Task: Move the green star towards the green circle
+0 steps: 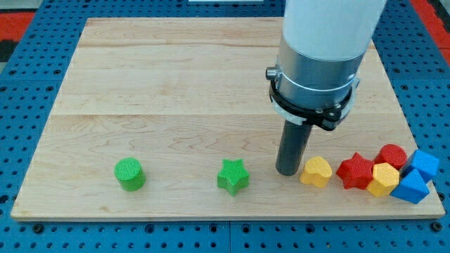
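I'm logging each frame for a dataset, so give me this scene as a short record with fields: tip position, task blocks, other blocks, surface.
tip: my tip rests on the board, right of the green star block, just left of the yellow heart block
target block: green star block, near the view's bottom centre
goal block: green circle block, left of the star, apart from it
cluster at view's right: yellow heart block, red star block, yellow block, red block, two blue blocks
surface: pale wooden board
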{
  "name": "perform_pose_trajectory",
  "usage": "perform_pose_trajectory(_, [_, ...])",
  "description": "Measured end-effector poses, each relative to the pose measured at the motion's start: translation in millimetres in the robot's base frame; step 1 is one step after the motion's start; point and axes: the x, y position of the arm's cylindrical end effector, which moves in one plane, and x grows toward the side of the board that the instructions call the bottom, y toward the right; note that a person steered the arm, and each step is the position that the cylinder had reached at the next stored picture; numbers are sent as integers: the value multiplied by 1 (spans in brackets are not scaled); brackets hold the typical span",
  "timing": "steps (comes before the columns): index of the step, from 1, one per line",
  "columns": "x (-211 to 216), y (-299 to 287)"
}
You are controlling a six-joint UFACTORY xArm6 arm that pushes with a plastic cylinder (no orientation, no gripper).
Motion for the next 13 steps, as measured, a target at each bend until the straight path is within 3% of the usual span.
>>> perform_pose_trajectory(3, [-19, -9])
perform_pose_trajectory(6, [-8, -122])
perform_pose_trajectory(8, [-10, -123])
perform_pose_trajectory(11, [-8, -68])
perform_pose_trajectory(13, [34, -103])
